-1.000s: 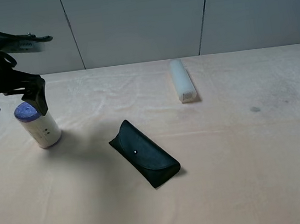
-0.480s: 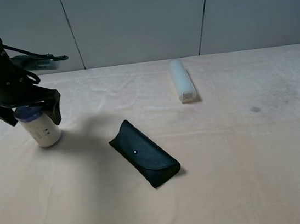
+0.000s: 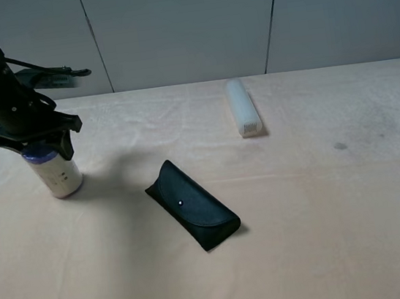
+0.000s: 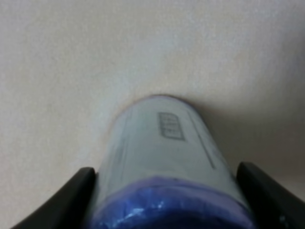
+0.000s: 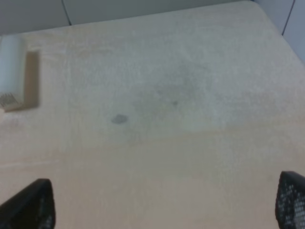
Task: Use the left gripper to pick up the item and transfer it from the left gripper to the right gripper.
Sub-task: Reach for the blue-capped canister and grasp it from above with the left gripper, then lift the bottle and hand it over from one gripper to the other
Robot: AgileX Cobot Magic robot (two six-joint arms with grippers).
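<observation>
The item (image 3: 61, 173), a cream-white roll with a purple top, stands upright on the table at the far left. My left gripper (image 3: 37, 147) is down over its upper end, one finger on each side. In the left wrist view the item (image 4: 167, 143) fills the space between the two black fingers (image 4: 66, 205), which rest against its sides; the gripper (image 4: 164, 207) is shut on it. The roll's base rests on the table. My right gripper (image 5: 159, 205) is open and empty over bare table, and it is out of the exterior high view.
A black glasses case (image 3: 192, 204) lies at an angle near the table's middle. A long white tube (image 3: 243, 105) lies at the back centre; it also shows in the right wrist view (image 5: 12, 67). A grey panelled wall stands behind the table.
My left gripper moved right from the table's left edge, came down over the roll's top, and its fingers closed in against the roll's sides. The roll stayed in place.
</observation>
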